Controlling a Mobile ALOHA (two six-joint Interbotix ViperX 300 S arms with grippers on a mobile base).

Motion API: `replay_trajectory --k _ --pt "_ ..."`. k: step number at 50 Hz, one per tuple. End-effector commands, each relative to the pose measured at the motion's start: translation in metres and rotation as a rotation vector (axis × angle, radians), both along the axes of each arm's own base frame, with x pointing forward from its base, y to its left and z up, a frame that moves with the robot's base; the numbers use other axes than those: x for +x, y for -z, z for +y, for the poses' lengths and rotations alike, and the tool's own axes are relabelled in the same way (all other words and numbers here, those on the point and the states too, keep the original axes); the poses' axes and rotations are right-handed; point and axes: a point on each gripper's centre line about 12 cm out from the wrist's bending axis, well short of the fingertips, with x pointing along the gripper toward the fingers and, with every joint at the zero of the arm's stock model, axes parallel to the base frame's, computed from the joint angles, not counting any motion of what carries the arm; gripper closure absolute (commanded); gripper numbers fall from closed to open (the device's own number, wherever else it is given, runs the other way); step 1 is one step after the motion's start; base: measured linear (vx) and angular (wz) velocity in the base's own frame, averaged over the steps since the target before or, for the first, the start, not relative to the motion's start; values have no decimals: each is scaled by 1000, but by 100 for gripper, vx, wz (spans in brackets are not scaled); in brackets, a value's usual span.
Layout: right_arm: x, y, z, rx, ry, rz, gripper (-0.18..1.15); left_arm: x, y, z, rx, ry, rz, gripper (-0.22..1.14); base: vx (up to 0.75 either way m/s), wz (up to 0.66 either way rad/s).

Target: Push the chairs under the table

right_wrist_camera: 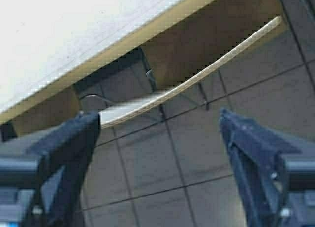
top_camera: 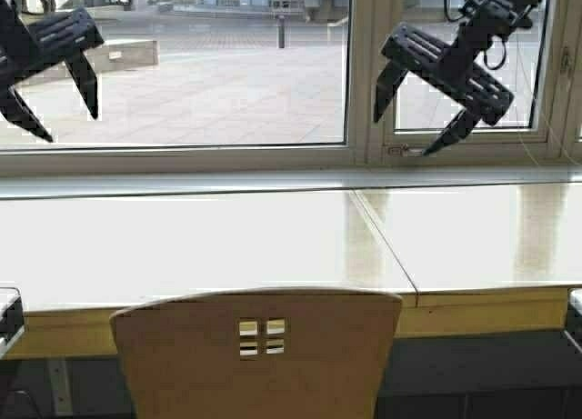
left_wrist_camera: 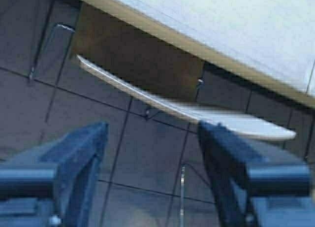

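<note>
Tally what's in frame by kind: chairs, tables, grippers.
chair: 1
table: 1
grippers: 2, left gripper and right gripper, both raised, jaws open
Total: 4
</note>
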Motion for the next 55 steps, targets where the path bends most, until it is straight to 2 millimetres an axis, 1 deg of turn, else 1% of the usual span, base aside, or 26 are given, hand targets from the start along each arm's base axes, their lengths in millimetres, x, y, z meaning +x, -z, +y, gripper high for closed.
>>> replay_trajectory --k 1,6,11,15,20,28,32,38,43,50,55 --pt "-4 -36 -8 -100 -86 -172 -6 -11 -33 0 72 105 -101 2 -17 2" --pt "-8 -49 -13 -159 -124 -255 -6 -20 -45 1 149 183 -149 2 -18 9" --pt "-13 -57 -20 -217 -145 -347 -5 -25 -51 3 220 230 -184 2 -18 16" --pt "-18 -57 -27 -279 -167 -421 -5 -27 -60 3 234 236 -220 2 -18 22" --pt "-21 -59 -29 -320 -194 -476 -5 -29 -68 5 252 226 -273 2 -15 27" --pt "-25 -67 -31 -317 -191 -501 -5 -32 -63 5 259 222 -286 2 -9 40" --pt "-27 -69 -32 -315 -190 -507 -5 -32 -64 0 265 240 -297 2 -9 55" --pt "-28 -73 -31 -310 -188 -518 -5 -31 -66 0 271 237 -318 2 -11 64" --pt "-29 -73 -27 -308 -204 -512 -5 -30 -68 0 274 231 -332 2 -14 69" --pt "-28 -69 -26 -311 -208 -499 -5 -28 -70 1 278 222 -349 2 -17 60" --pt "-28 -70 -25 -309 -209 -500 -5 -28 -69 1 273 217 -351 2 -20 52"
